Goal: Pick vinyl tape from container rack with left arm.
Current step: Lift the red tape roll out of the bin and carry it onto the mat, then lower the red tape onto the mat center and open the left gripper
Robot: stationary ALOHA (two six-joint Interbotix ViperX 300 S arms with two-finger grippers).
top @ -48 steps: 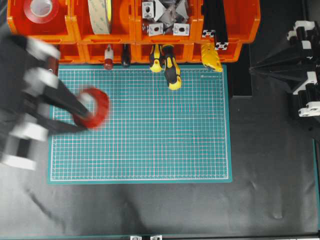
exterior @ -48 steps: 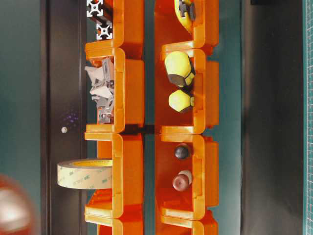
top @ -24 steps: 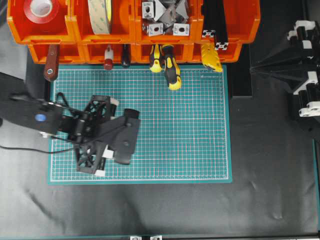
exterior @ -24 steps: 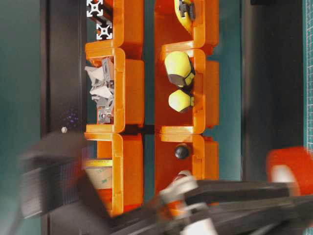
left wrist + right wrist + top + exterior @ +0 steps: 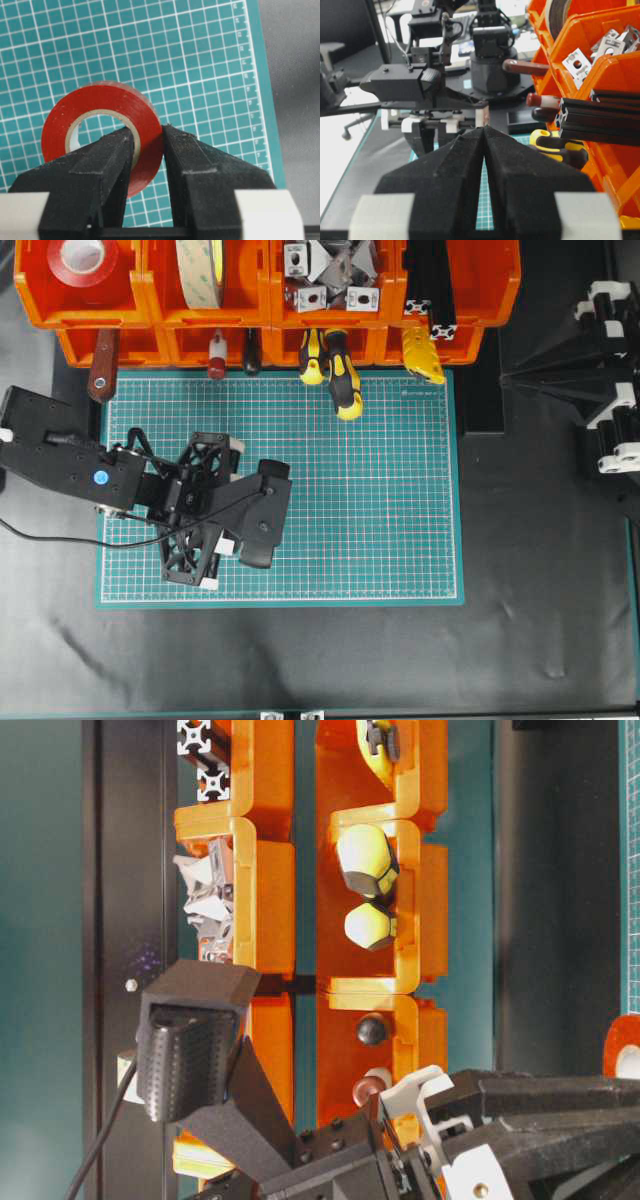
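In the left wrist view my left gripper (image 5: 148, 131) is shut on the vinyl tape (image 5: 100, 107), a red ring with a pale core. One finger passes through its hole and the other presses the outer wall. The ring hangs roughly flat over the green mat (image 5: 200, 60). From overhead the left arm (image 5: 95, 478) reaches over the mat's left half and hides the tape. At table level a red edge of the tape (image 5: 625, 1045) shows at the right. The orange container rack (image 5: 145, 295) lines the far edge. My right gripper (image 5: 484, 130) is shut and holds nothing.
A wide red roll (image 5: 85, 260) lies in the top-left bin, a cream tape roll (image 5: 200, 270) beside it, then metal brackets (image 5: 330, 275) and black extrusions (image 5: 430, 290). Yellow-black screwdrivers (image 5: 340, 375) stick out over the mat's far edge. The right arm (image 5: 610, 390) is parked at the right.
The left arm has come down over the mat's left half with the tape in its jaws. It has come into the table-level view.
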